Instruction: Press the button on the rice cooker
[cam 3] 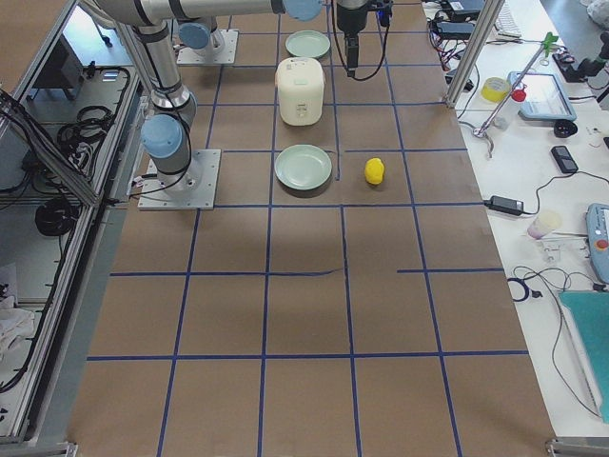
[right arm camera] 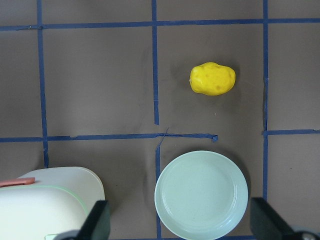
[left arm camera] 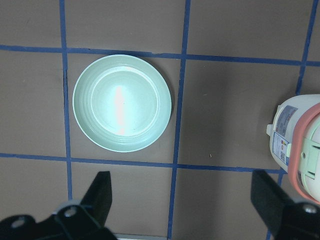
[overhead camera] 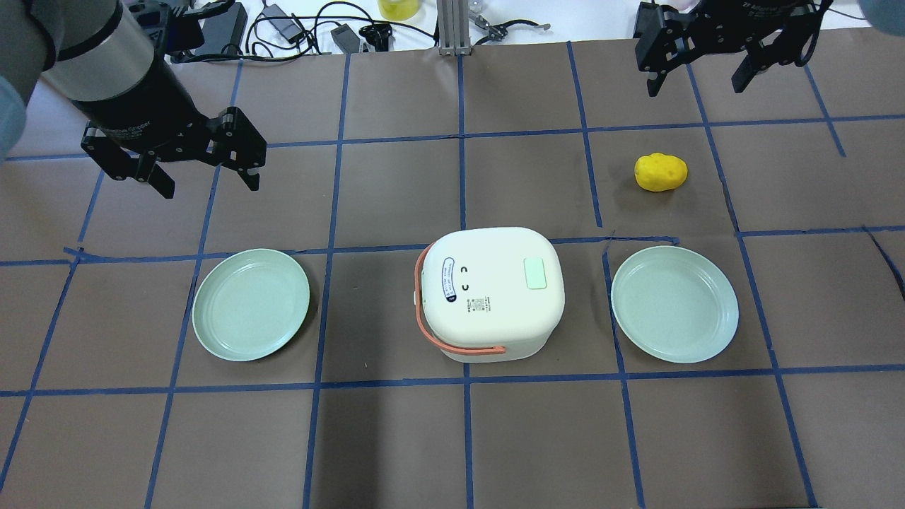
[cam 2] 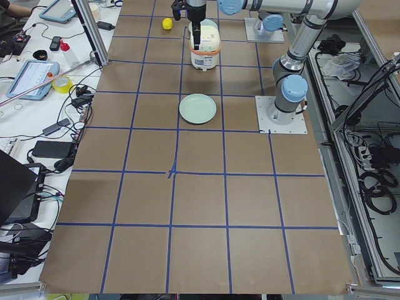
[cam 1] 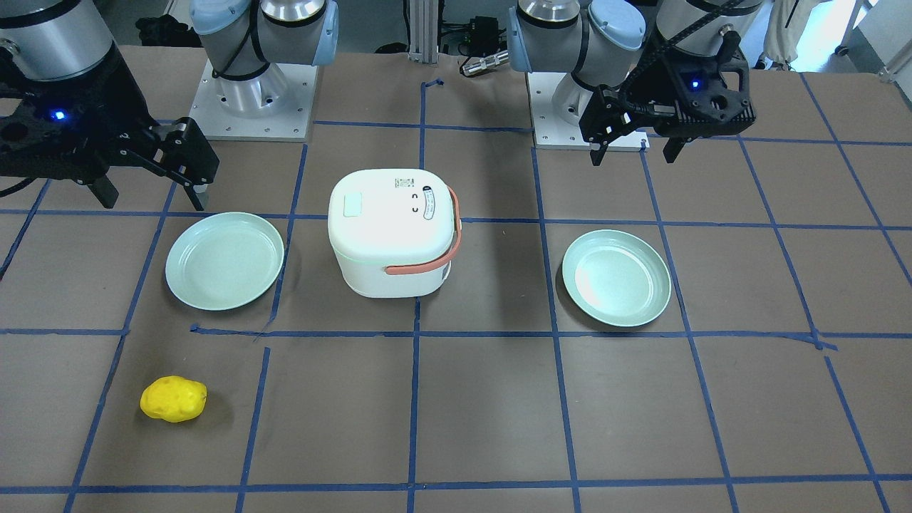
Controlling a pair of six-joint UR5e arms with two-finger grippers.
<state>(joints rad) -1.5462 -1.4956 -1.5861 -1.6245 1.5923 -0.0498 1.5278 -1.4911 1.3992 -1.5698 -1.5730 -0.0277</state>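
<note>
The white rice cooker (overhead camera: 495, 311) with a salmon handle stands mid-table, lid shut. A pale green button (overhead camera: 535, 273) sits on its lid, and it also shows in the front view (cam 1: 354, 206). A small control strip (overhead camera: 447, 279) lies on the lid's other side. My left gripper (overhead camera: 211, 187) is open and empty, high above the table, well away from the cooker. Its wrist view shows the cooker's edge (left arm camera: 300, 145) at right. My right gripper (overhead camera: 694, 88) is open and empty, high beyond the cooker's right. Its wrist view shows the cooker's corner (right arm camera: 50, 200).
Two pale green plates flank the cooker, one on my left (overhead camera: 251, 304) and one on my right (overhead camera: 674, 304). A yellow potato-like object (overhead camera: 661, 172) lies beyond the right plate. Blue tape lines grid the brown table. Cables and tools lie past the far edge.
</note>
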